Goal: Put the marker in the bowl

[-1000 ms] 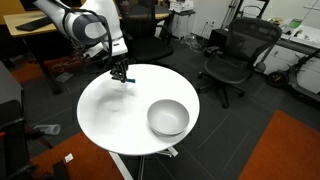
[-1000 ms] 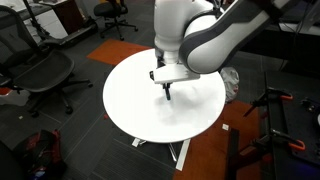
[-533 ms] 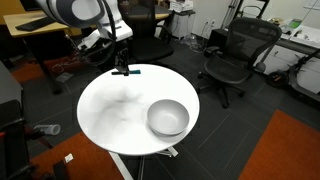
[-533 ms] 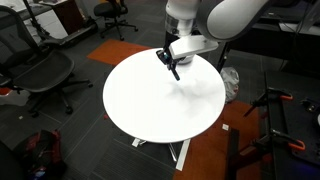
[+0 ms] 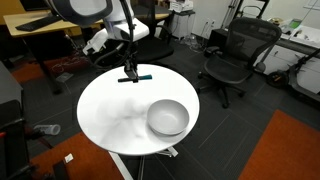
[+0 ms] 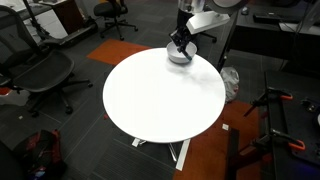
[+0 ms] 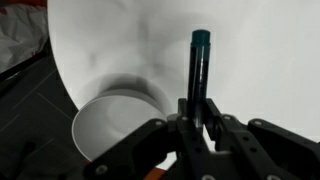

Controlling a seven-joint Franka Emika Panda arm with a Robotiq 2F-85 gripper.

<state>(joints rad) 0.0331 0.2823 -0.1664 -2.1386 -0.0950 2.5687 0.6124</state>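
Dark marker (image 7: pixel 198 75) clamped between jaws.

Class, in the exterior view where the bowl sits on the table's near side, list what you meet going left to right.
marker held in the gripper → bowl → black office chair

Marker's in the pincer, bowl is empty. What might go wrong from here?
1. The marker juts far past the pincer, gripped toward one end; it may pivot or slip.
2. In an exterior view the pincer is beside the bowl, not above it; an early release would drop the marker on the round table, where it might roll off.
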